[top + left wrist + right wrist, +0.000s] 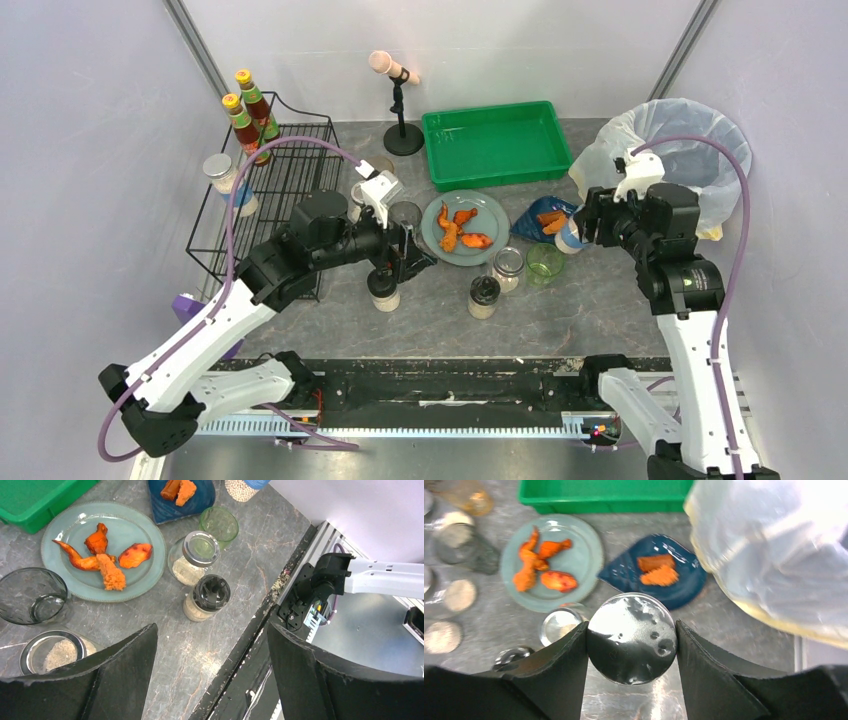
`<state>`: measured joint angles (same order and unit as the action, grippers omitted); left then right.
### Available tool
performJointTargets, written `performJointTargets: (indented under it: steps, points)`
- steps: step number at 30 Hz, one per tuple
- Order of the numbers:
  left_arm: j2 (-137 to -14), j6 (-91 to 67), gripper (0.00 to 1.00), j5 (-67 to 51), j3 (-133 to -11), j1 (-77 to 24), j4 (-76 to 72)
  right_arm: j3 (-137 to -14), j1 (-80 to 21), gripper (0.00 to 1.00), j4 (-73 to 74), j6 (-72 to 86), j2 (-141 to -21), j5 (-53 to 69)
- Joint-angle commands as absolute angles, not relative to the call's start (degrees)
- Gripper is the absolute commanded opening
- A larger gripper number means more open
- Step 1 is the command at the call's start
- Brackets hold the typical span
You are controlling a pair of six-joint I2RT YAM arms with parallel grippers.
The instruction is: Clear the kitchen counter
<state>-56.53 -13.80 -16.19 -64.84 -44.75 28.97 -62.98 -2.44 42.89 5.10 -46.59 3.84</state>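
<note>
The dark grey, stone-look tabletop (pixel 600 310) spreads out beneath both arms, and it is crowded with dishes and jars. A bin lined with a pale plastic bag (pixel 690 150) stands close on the right of the right end effector (pixel 631 632). The black wire rack (pixel 290 170) sits off to the left of the left end effector (pixel 212 630), and the green tray (pixel 495 145) lies beyond both, between them.

A grey-green plate (pixel 145 530) of orange food rests ahead of the left end effector. A dark blue dish (pixel 624 575) lies just beside the plate, directly ahead of the right one.

The right end effector grips a silver-lidded jar (pixel 634 615), a finger pressed against each side of the lid. I cannot tell whether the jar is off the surface.

The left end effector hangs wide open with nothing between its jaws, above the tabletop's middle. Just ahead of it stand a black-capped jar (pixel 207 597) and a clear-lidded jar (pixel 197 555). A small green cup (pixel 220 525) stands beyond those.
</note>
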Motion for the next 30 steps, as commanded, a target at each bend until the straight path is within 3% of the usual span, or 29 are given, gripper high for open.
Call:
performJointTargets:
  steps: [1, 13, 30]
  points:
    - [-55.9, -11.3, 0.86, -14.5, -67.6, -45.1, 26.2, -70.5, -5.5, 0.36, 41.9, 3.8, -47.9, 13.1]
    - [-52.0, -5.8, 0.88, -15.8, -62.2, -45.3, 22.9, -80.5, -19.8, 0.36, 42.7, 4.8, -55.0, 22.5]
    - [-56.6, -0.7, 0.88, -21.7, -59.8, -51.7, 12.4, -88.2, -51.3, 0.38, 38.5, 6.8, -67.5, 12.3]
